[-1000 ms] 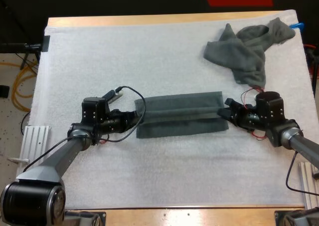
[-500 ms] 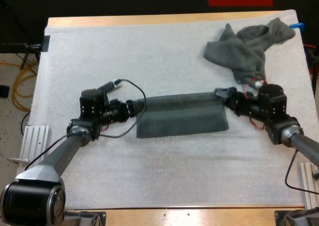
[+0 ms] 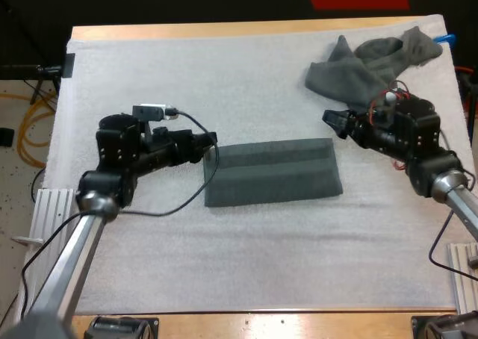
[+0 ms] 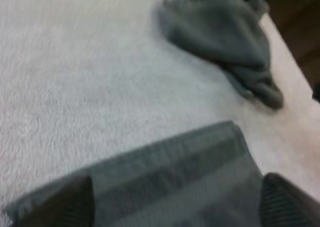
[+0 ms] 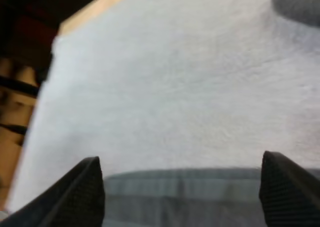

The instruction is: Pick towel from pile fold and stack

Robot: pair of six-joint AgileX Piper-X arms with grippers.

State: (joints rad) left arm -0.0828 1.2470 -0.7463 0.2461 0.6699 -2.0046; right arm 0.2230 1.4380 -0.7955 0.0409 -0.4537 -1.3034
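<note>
Towel [image 3: 272, 172] lies folded flat, a dark grey-green rectangle on white mat [image 3: 224, 85].

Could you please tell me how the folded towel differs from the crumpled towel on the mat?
Shape: the folded towel is a flat, neat rectangle, while the crumpled towel is a bunched, uneven heap. Place: the folded towel lies near the middle of the mat, the crumpled towel at its far right corner. Both are dark grey-green cloth resting on the white mat.
</note>
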